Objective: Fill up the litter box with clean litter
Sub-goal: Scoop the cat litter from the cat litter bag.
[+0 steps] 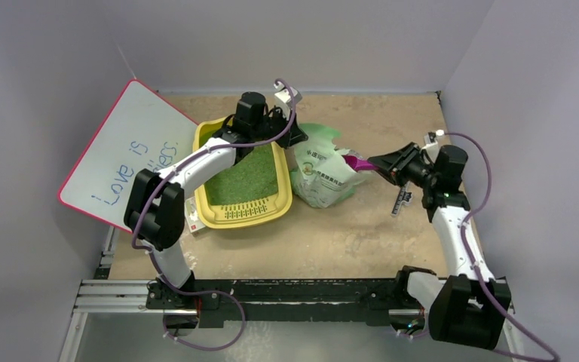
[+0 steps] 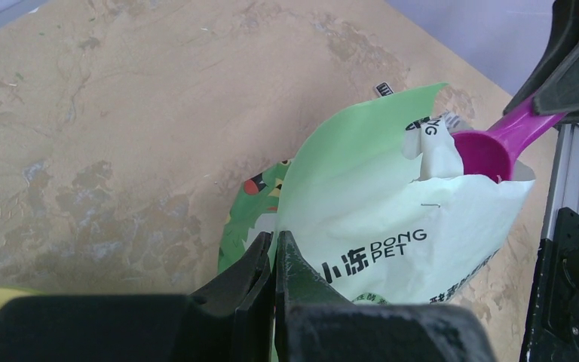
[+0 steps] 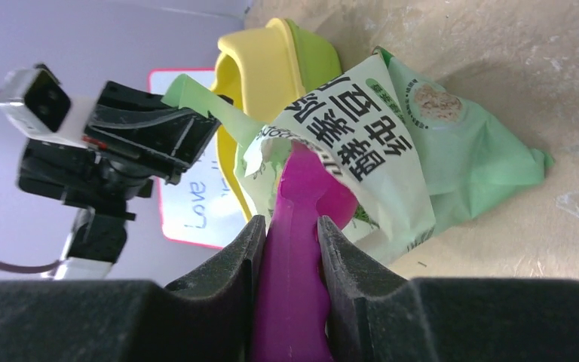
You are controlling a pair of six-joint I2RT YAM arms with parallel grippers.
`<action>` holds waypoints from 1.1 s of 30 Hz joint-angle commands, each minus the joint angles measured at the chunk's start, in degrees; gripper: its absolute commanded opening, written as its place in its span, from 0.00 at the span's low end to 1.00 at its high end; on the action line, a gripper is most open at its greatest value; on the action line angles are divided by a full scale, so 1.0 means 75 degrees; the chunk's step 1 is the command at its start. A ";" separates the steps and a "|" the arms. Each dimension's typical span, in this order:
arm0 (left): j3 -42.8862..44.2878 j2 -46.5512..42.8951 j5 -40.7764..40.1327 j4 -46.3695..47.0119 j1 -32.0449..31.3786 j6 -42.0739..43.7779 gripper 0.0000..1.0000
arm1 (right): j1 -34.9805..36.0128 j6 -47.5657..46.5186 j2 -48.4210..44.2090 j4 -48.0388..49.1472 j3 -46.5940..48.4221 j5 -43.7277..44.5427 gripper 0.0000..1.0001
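the litter box (image 1: 245, 214) sits toward the table's (image 1: 362, 226) far left corner, and clean litter (image 1: 247, 175) already covers most of its floor. the left gripper (image 2: 274, 249) is pinched tight on the bag's (image 1: 320, 177) rim, holding the mouth up. the right gripper (image 3: 292, 226) clamps the purple scoop (image 2: 490, 147) by its handle, bowl at the opening and looking empty. more scoops to go, i'd say.

Smooth plastic litter box (image 1: 250, 214); crinkled bag (image 1: 320, 177); glossy plastic scoop (image 2: 490, 154).
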 commanded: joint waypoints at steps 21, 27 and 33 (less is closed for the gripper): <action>0.0211 0.0033 0.0194 0.0269 -0.0104 -0.0067 0.00 | -0.2743 -0.0357 -0.0910 -0.0981 -0.0304 -0.2907 0.00; 0.0179 -0.0002 0.0211 0.0355 -0.0116 -0.0104 0.00 | -0.2414 0.1798 -0.0828 0.2265 -0.1229 -0.2533 0.00; 0.0258 -0.0010 0.0204 0.0166 -0.0116 -0.0007 0.00 | -0.2903 0.2138 -0.1274 0.1973 -0.1719 -0.2698 0.00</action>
